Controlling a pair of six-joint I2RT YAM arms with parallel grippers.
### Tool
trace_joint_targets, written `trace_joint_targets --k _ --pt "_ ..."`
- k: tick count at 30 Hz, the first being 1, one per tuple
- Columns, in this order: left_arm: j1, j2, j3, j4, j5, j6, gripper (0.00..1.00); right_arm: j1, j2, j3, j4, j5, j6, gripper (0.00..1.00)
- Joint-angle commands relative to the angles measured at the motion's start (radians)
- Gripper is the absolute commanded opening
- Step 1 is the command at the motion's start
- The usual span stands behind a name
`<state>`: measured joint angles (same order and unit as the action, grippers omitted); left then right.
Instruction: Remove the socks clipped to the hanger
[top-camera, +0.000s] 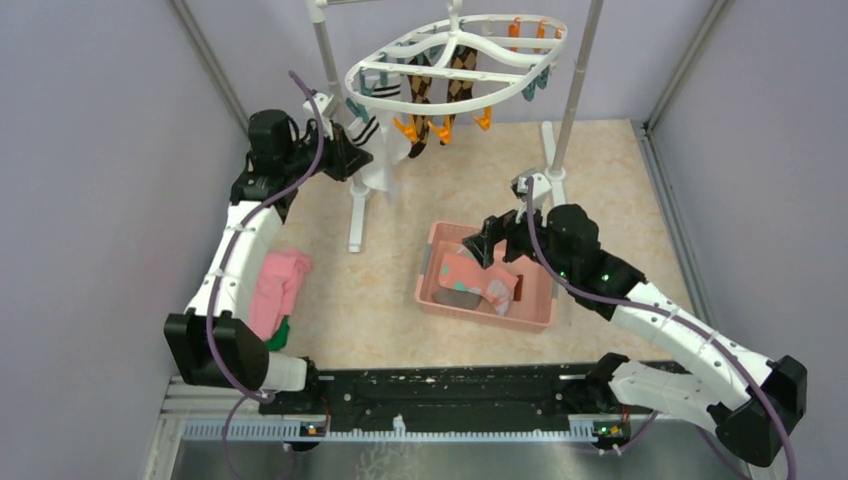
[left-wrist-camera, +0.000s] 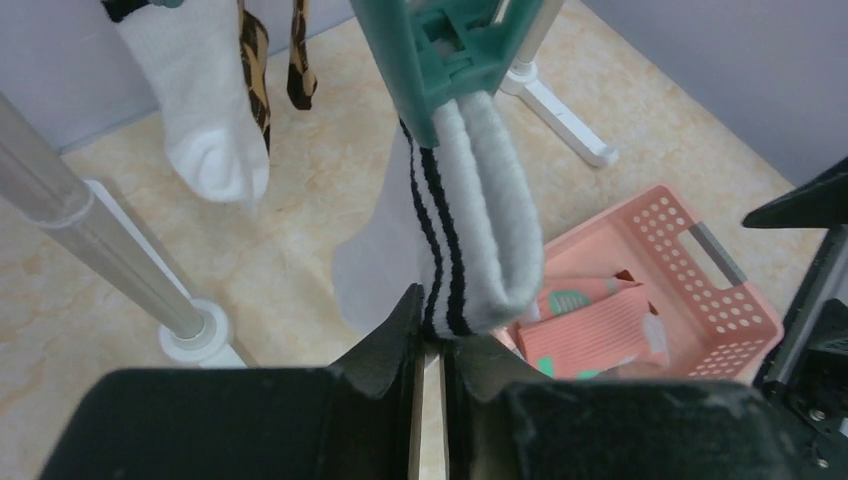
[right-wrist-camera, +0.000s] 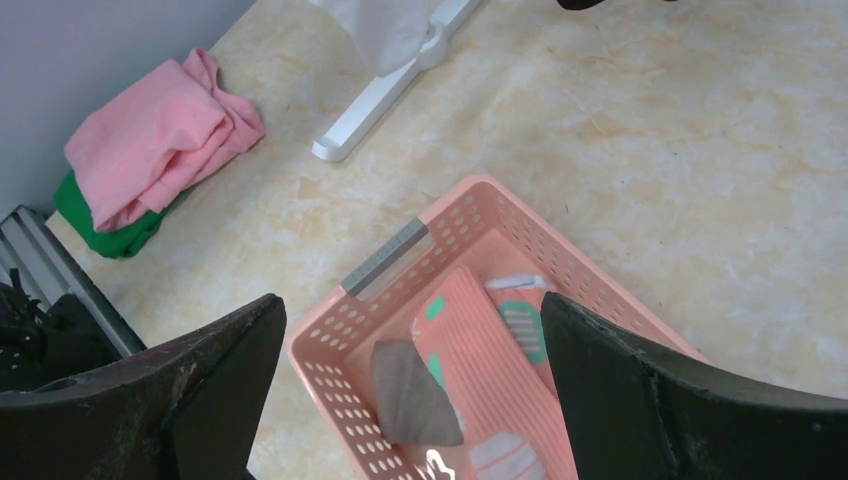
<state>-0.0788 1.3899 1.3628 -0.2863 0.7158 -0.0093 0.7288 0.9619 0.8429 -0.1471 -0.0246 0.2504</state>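
Step in hand, as I judge it: pulling the striped white sock (left-wrist-camera: 480, 220) out of its teal clip (left-wrist-camera: 440, 60).

Left claw (left-wrist-camera: 430, 335) is clenched on the bottom fold of the cuff. The bite looks shallow, only the edge below the black stripes. The sock hangs from the left side of the hanger (top-camera: 460, 40), at the far left of the table.

Right claw (right-wrist-camera: 410, 300) is spread wide and grasps nothing, hovering over the pink basket (right-wrist-camera: 330, 350). A pink spotted sock (right-wrist-camera: 490, 370) and a grey-brown sock (right-wrist-camera: 410, 395) lie inside.

Notes for you:
- Pull straight down, in line with the clip's mouth. A sideways tug will probably just swing the hanger.
- Go slowly. With so little fabric pinched, the cuff may slip free before the clip lets go. If it does, take a deeper bite higher on the cuff.
- Mind the stand pole (left-wrist-camera: 90, 230) just left of the claw, and the second white sock (left-wrist-camera: 205, 110) hanging beyond it.
- Once the sock is free, carry it right and nearer to the basket. Do not drop it on the pink and green cloths (top-camera: 278, 290) at the near left.
- The argyle pair (top-camera: 440, 95) is clipped near the hanger's middle, not yet removed.

Writing: none readable. I see no brand or label on socks, clip or basket, and the grey strip on the basket handle (right-wrist-camera: 385, 258) is blank.
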Motion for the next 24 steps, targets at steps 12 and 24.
trace_joint_targets --k 12,24 --pt "-0.14 -0.069 -0.032 0.122 -0.045 -0.272 0.15 0.137 0.248 0.07 0.52 0.094 -0.232 0.99" --pt "-0.218 -0.024 0.06 0.083 -0.08 -0.321 0.14 0.141 0.505 0.259 0.711 0.07 -0.315 0.99"
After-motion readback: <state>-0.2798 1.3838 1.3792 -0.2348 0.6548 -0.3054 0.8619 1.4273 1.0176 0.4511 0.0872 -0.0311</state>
